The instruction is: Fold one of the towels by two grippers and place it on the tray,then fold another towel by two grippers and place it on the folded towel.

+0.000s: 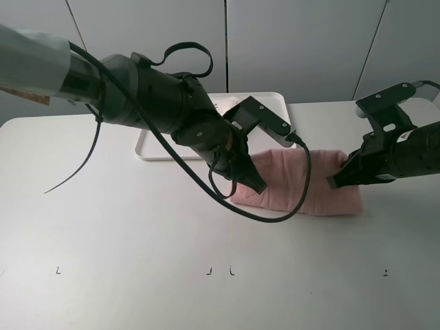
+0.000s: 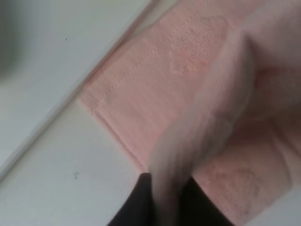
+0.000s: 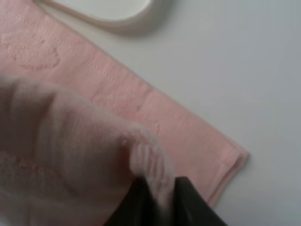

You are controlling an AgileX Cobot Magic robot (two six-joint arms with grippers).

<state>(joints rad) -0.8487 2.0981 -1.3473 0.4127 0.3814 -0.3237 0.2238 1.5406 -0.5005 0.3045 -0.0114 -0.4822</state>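
Note:
The pale pink towel (image 1: 324,194) lies folded into a long band on the table, just in front of the white tray (image 1: 148,148). My left gripper (image 1: 258,185) is at the band's left end and my right gripper (image 1: 335,182) at its right end. The left wrist view has a raised fold of the pink towel (image 2: 164,84) pinched between the left gripper's (image 2: 167,188) black fingers. In the right wrist view the right gripper (image 3: 157,186) likewise pinches a raised fold of the pink towel (image 3: 94,84). The left arm covers most of the tray, and the cream folded towel is hidden.
The white table (image 1: 137,234) runs bare to the left and the front of the towel, with small black marks near its front edge. A black cable (image 1: 275,216) loops over the towel. The tray's rounded corner (image 3: 117,19) lies close behind the towel.

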